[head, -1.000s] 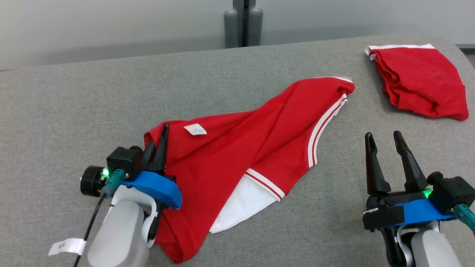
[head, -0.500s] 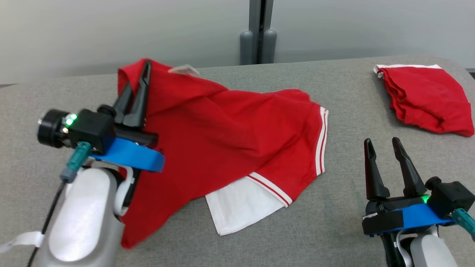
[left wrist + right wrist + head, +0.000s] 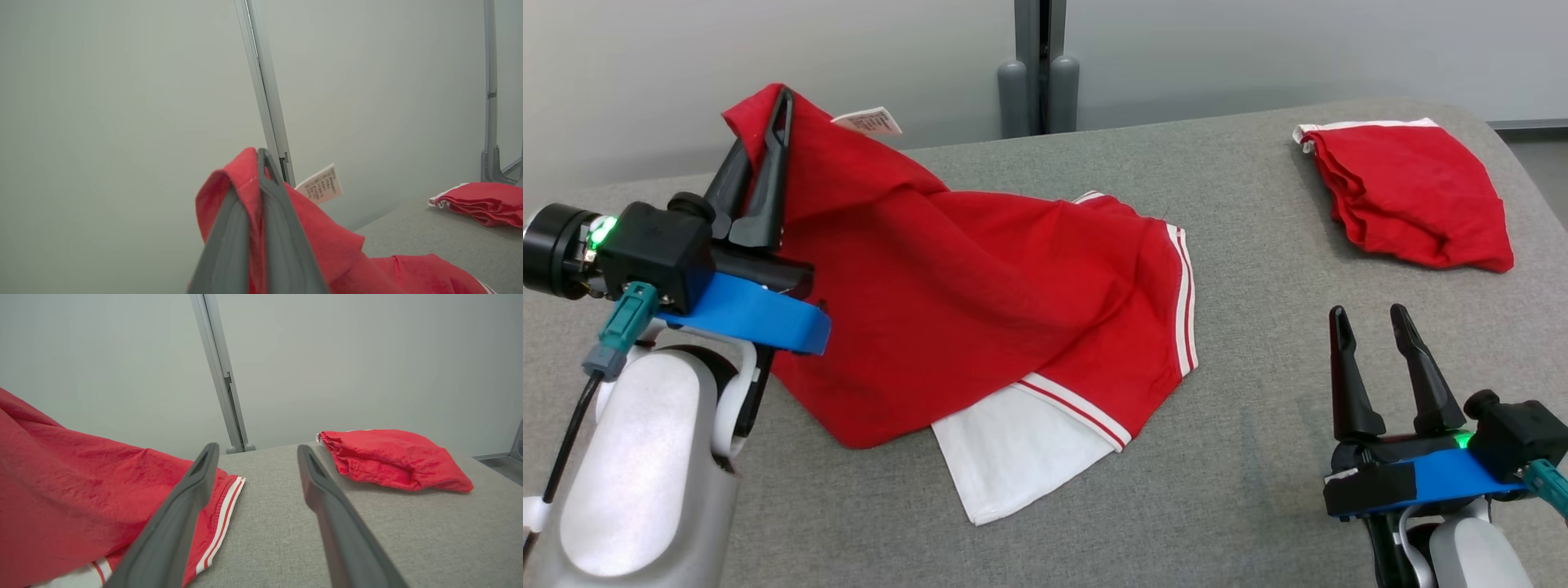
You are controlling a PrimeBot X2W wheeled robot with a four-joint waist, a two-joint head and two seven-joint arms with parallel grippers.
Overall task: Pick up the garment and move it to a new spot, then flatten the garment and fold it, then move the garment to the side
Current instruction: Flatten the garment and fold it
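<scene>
Gripping the red garment (image 3: 980, 294), left claw (image 3: 780, 102) clamped on its raised edge, white label (image 3: 867, 122) (print illegible), right claw (image 3: 1368, 314) apart.

garment (image 3: 980, 302) corner now high off the table (image 3: 1258, 457), between the left gripper (image 3: 780, 102) fingers (image 3: 766, 192)

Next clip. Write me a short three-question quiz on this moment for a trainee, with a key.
1. Fill in: the second red garment lies near the grey surface's far ____ corner.
2. The left gripper has its jaws shut on: A) the second red garment; B) a raised edge of the striped red garment; C) nothing.
3. True or false: the right gripper has its jaws shut on the striped red garment.
Key: 1 right; 2 B; 3 false, they stand open, apart from it.
</scene>
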